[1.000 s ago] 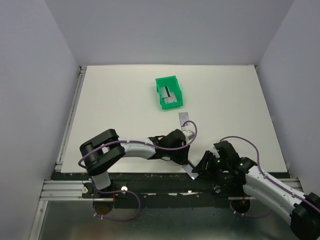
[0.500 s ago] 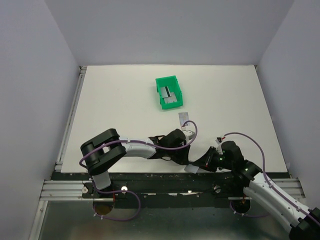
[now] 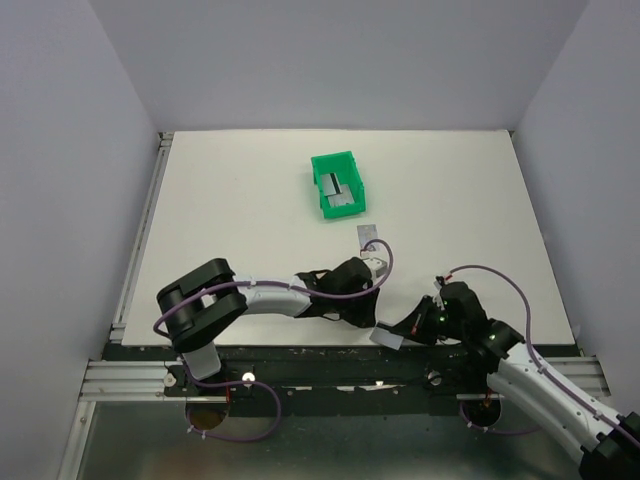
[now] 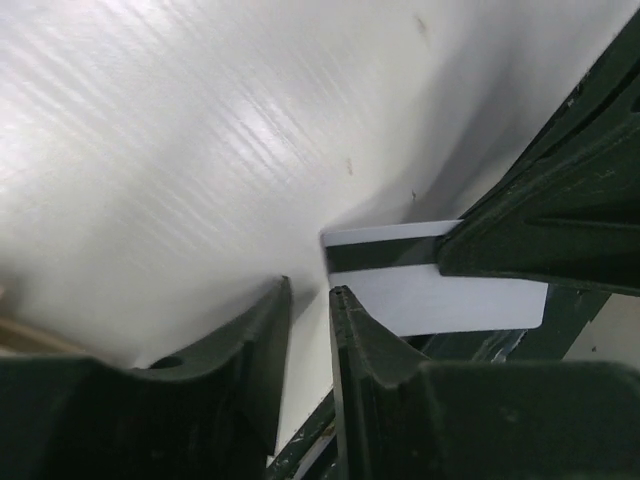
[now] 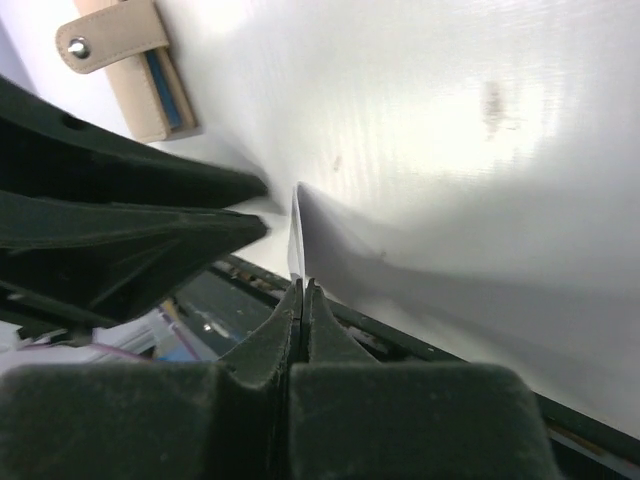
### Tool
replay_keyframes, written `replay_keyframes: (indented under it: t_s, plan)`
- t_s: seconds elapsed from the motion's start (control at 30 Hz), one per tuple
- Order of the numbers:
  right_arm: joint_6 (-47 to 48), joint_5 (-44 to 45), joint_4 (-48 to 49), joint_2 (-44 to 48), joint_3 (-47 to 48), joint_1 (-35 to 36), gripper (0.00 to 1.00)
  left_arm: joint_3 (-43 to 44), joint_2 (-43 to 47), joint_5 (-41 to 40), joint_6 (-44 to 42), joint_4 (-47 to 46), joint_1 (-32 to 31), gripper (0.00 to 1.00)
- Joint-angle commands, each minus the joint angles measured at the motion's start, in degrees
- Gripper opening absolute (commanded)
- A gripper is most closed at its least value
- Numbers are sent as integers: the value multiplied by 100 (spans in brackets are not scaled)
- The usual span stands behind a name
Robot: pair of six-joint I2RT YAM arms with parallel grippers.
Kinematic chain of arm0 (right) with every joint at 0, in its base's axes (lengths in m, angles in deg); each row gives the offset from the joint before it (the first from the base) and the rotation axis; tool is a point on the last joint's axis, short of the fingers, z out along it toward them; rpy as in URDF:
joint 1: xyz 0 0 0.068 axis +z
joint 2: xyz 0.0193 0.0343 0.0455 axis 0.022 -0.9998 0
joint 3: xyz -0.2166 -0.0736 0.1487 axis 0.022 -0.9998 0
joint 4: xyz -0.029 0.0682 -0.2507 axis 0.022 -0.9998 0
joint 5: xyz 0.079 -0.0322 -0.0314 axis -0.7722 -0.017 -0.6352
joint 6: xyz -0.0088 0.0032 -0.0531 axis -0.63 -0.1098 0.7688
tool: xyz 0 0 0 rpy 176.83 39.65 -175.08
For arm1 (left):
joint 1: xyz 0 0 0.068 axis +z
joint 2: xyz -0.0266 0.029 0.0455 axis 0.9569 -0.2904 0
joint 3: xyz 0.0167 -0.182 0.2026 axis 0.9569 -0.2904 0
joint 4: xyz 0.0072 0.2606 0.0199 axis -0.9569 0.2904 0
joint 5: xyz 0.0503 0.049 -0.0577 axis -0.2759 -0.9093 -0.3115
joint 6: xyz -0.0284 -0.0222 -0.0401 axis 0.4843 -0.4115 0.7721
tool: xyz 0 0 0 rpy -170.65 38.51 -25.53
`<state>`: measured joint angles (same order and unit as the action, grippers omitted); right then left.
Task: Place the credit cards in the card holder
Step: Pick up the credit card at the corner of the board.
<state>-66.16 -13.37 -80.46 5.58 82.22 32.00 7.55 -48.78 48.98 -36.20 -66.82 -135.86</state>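
Note:
A silver-grey credit card (image 3: 384, 337) with a dark stripe (image 4: 385, 258) sticks out over the table's front edge. My right gripper (image 3: 397, 333) is shut on it; in the right wrist view the card (image 5: 297, 235) stands edge-on above the closed jaws (image 5: 303, 285). My left gripper (image 3: 372, 317) hangs just beside it, jaws a narrow gap apart (image 4: 308, 292) with the card right at their tips. The tan card holder (image 5: 125, 50) lies beyond the left fingers, its blue inside showing. Another card (image 3: 368, 237) lies flat on the table.
A green plastic bin (image 3: 333, 160) with more cards (image 3: 341, 193) in it stands at mid table. The black rail (image 3: 300, 355) runs along the front edge under both grippers. White walls close in both sides.
My right gripper has closed its jaws on the card at the table's front edge. The left arm has barely moved.

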Motion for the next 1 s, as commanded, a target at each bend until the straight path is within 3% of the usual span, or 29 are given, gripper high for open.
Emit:
replay_keyframes:
  t_s: [0.0, 0.13, 0.3, 0.5, 0.73, 0.97]
  plan:
    - [374, 1085, -1650, 348, 306, -12, 0, 210, 721, -1120, 180, 586, 165, 43]
    - [444, 1710, -2012, 244, 851, -12, 0, 615, 1301, -1595, 233, 1009, 376, 59]
    - [629, 2264, -1600, -274, 1800, -12, 0, 678, 2215, -1676, 496, 1028, 876, 65]
    - [551, 2300, 42, -715, 2584, -12, 0, 44, 3296, -595, 1138, -89, 1800, 70]
    - [102, 2204, 2387, -689, 2242, -12, 0, -166, 3938, -427, 1682, -545, 1871, 77]
    - [49, 2125, 3577, -742, 2057, -12, 0, -447, 3904, -14, 2342, -1284, 1888, 77]
